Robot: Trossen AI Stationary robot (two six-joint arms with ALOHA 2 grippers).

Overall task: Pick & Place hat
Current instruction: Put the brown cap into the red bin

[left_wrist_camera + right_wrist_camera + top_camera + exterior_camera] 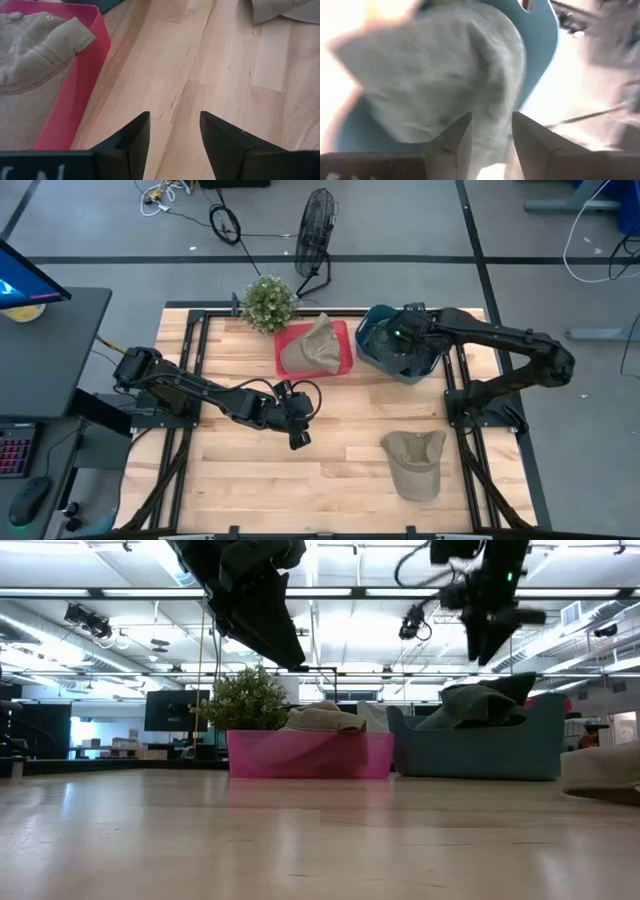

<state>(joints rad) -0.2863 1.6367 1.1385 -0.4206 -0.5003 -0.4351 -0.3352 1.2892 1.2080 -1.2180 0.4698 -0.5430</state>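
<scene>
Overhead, the right gripper (402,340) hung over the blue bin (375,325) at the back right of the table, where a dark grey hat (412,358) lay inside. A tan hat (312,345) sat in the pink bin (340,330) just beside it, and a third hat (415,462), olive-tan, lay loose on the wood near the front right, well apart from both bins. The left gripper (297,430) waited above bare boards at mid-table. A small potted plant (268,303) stood behind the pink bin.

From table height, the right gripper (490,645) pointed down above the grey hat (480,702), clear of it, probably because the arm was poised over that bin. The left gripper (285,655) hung well above the pink bin (310,755).

Past the left wrist, its fingers stood apart and held nothing, with only bare wood between them; the tan hat (30,60) showed off to one side in its bin.

Past the right wrist, the fingers were parted and empty, with the grey hat (445,75) filling the space beyond them and the blue bin (540,40) around it.
</scene>
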